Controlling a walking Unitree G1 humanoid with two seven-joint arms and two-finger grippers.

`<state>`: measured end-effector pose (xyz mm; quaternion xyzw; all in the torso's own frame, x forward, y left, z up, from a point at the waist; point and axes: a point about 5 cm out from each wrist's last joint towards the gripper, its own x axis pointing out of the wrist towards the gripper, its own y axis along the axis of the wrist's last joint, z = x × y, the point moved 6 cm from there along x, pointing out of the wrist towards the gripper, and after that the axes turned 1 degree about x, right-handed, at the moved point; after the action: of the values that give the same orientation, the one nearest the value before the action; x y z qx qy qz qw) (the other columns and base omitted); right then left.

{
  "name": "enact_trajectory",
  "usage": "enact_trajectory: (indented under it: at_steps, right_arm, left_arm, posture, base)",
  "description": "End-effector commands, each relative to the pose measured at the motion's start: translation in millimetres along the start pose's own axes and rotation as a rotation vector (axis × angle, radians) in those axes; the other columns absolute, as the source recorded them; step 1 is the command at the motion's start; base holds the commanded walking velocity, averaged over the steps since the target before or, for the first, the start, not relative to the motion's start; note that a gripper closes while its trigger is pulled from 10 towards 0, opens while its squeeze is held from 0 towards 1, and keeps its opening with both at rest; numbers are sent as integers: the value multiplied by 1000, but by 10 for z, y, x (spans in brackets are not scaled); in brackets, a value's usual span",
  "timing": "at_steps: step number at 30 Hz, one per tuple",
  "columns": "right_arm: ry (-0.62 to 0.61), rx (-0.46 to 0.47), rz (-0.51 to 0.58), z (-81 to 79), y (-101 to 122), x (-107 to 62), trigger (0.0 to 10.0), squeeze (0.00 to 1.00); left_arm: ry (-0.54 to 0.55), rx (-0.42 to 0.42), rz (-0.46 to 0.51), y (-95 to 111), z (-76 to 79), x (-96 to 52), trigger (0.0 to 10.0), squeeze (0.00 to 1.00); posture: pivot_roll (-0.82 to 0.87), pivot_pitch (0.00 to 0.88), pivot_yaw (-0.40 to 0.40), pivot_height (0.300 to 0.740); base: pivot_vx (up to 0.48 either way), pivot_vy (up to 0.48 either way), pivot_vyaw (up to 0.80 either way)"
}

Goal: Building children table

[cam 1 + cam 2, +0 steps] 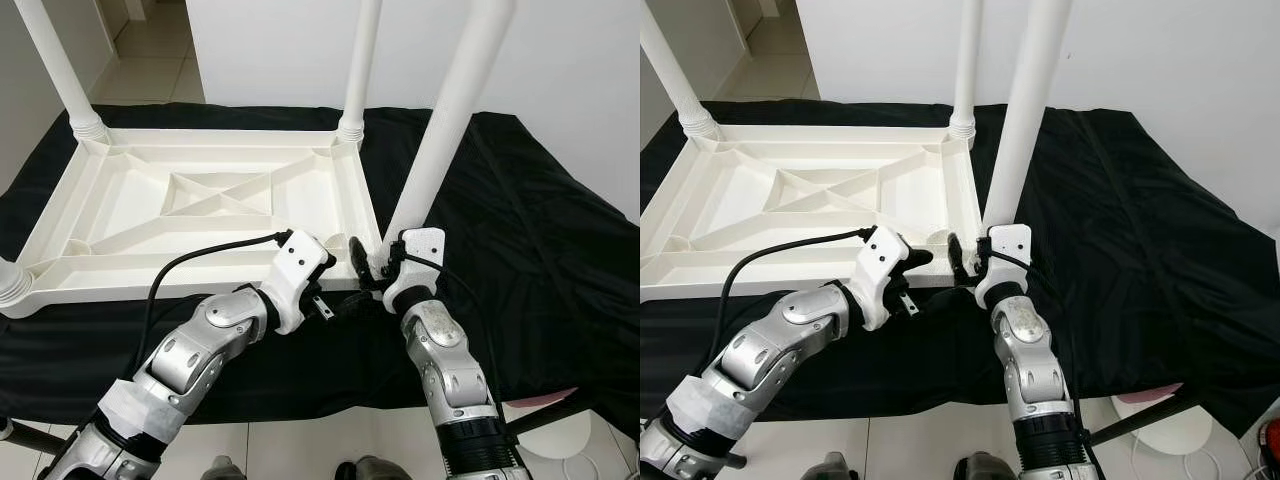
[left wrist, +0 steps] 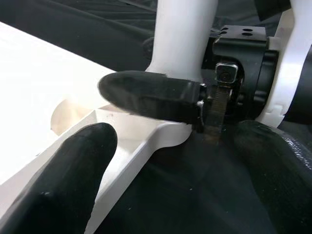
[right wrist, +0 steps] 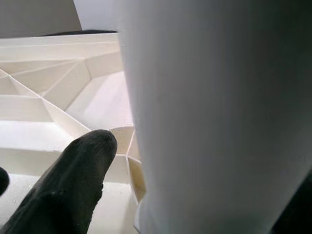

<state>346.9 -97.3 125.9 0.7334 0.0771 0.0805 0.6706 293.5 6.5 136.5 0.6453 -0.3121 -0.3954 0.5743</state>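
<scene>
Overhead, a white plastic children's table top [image 1: 200, 200] lies upside down on a black cloth [image 1: 540, 230], its ribbed underside facing up. Three white legs stand upright in its corner sockets: one at the 10 o'clock corner [image 1: 60, 65], one at the 1 o'clock corner [image 1: 358, 70], and a third at the 8 o'clock corner, where just its ringed base [image 1: 10, 285] shows at the picture's edge.

The left hand [image 1: 335, 262] reaches from 7 o'clock to the near edge of the table top, close to the 5 o'clock corner. Its two black fingers [image 2: 73, 180] are spread apart with nothing between them; in the left wrist view one finger lies over the white rim and the other sits beside it over the cloth.

Just to its right, the fourth leg [image 1: 445, 120] rises from the 5 o'clock corner, leaning slightly toward 1 o'clock. The right hand [image 1: 372, 262] comes up from 6 o'clock and is open around the foot of this leg, just above the socket; one black finger [image 3: 73, 190] stands clear of the leg on the side facing the table top, and the left wrist view shows the same finger [image 2: 151, 95] across the leg's foot. The two hands sit just beside each other at this corner.

At 5 o'clock, beyond the cloth's edge, a white rounded object [image 1: 590, 455] rests on the pale tiled floor [image 1: 300, 445].
</scene>
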Motion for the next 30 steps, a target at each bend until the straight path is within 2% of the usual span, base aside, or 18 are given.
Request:
enact_trajectory:
  at_steps: [1, 2, 4, 5, 30]
  right_arm:
    - [-9, 7, -25, 17, -52, -20, 10000, 1000]
    - [-4, -13, -31, 38, -62, -38, 10000, 106]
    - [4, -19, -35, 34, -71, -46, 10000, 106]
    - [10, -25, -38, 28, -79, -59, 10000, 0]
    - [97, -52, -35, -47, -67, -129, 10000, 0]
  left_arm:
    - [-181, 10, -3, 19, 222, -2, 10000, 0]
    - [-176, 9, -6, 16, 216, -12, 10000, 0]
    - [-175, 8, -7, 14, 216, -16, 10000, 0]
    - [-175, 7, -8, 9, 219, -21, 10000, 0]
    - [-170, 5, -16, 14, 216, -50, 10000, 0]
  posture:
    - [69, 5, -34, 740]
    - [74, 11, -35, 740]
    - [74, 11, -35, 740]
    - [74, 11, -35, 740]
    - [73, 50, -24, 740]
  base:
    - [0, 0, 0]
    - [0, 0, 0]
    - [0, 0, 0]
    - [0, 0, 0]
    - [0, 0, 0]
